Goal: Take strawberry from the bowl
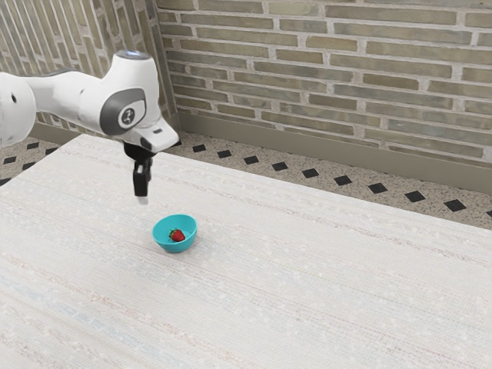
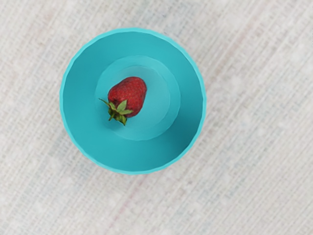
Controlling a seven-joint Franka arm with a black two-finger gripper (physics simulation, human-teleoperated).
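My gripper (image 1: 142, 199) hangs pointing down above the table, higher than the bowl and off toward the exterior view's left of it, touching nothing; its opening cannot be made out. A turquoise bowl (image 1: 175, 246) stands upright on the table, with a red strawberry (image 1: 177, 236) lying inside. In the wrist view, the same bowl (image 2: 188, 117) appears from above, and the strawberry (image 2: 130, 94) rests on its floor, off-centre, green leaves toward one side.
A pale, streaked table (image 1: 323, 284) surrounds the bowl. Beyond its far edge are a tiled floor (image 1: 338, 183) with dark diamonds and a brick wall (image 1: 330, 77).
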